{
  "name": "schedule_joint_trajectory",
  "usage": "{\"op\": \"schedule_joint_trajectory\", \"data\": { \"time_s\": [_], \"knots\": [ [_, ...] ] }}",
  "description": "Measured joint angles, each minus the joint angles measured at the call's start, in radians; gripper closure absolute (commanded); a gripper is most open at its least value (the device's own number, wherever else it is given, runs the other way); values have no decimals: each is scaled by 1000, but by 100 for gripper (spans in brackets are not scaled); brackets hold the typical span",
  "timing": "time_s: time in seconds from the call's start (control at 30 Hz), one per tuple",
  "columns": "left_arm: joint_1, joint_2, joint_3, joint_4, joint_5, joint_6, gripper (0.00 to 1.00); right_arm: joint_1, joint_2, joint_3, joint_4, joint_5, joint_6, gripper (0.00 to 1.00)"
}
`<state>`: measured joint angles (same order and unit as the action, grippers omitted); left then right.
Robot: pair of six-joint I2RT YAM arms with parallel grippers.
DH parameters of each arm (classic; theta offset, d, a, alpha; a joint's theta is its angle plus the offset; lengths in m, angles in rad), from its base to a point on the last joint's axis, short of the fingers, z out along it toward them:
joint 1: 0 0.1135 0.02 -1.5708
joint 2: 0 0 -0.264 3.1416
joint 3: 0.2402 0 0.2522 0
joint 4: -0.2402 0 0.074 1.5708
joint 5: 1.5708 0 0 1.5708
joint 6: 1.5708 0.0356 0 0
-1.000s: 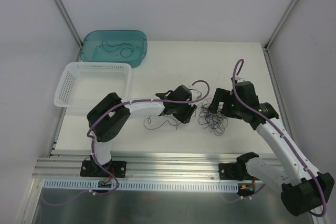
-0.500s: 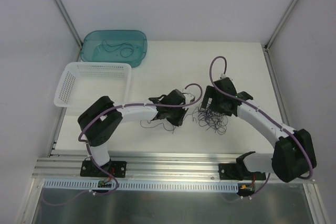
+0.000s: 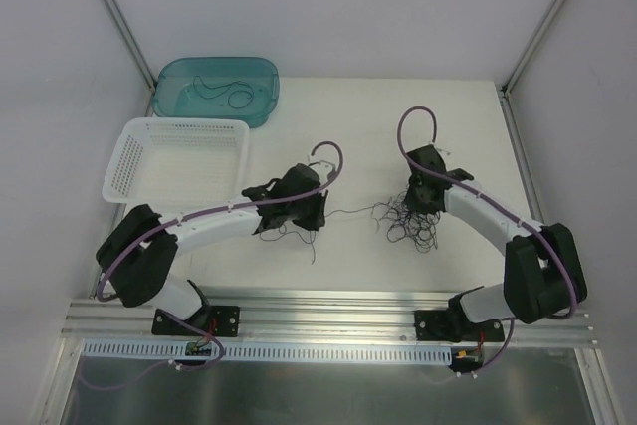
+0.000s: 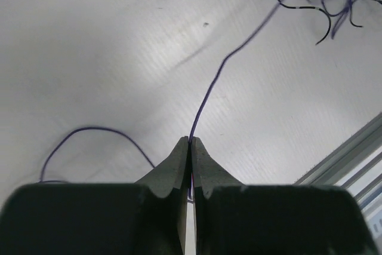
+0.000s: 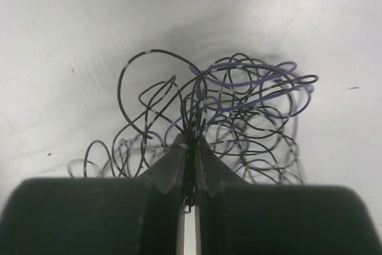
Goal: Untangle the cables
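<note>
Cables (image 3: 408,228), hair-thin curly wires: left gripper (image 4: 191,143) pinches 1 strand, right gripper (image 5: 190,145) clamps tangle.

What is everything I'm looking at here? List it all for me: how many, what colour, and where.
tub: one, clear teal, far left of the table
thin wires: a couple, dark, inside the tub
basket: one, white mesh, just in front of the tub
tangle of cables: one bundle, blue-black, right of centre
single cable: one, dark, stretched from the tangle towards the left
table: one, white
rail: one, silver, near edge
purple hoses: two, along the arms
left gripper: one, black, shut on the single cable
right gripper: one, black, shut on the tangle
</note>
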<state>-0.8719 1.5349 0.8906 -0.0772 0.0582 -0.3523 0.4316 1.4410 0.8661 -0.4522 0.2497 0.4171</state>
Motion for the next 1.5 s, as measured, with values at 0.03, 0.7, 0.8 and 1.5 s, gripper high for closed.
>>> {"op": "schedule_joint_trajectory", "data": {
  "time_s": [0.03,0.7,0.8,1.5],
  "knots": [
    [30,-36,-14,-8,-8,-12,100,-27,-25,0,-10,6,-6,99],
    [294,-578,6,-344,-48,-105,100,-422,-342,217,-211,16,-142,99],
    [297,-594,90,-374,-12,-105,100,-425,-343,182,-195,-61,-142,99],
    [327,-286,742,-404,61,-57,100,-114,-349,-12,-185,-296,-201,3]
  ]
}}
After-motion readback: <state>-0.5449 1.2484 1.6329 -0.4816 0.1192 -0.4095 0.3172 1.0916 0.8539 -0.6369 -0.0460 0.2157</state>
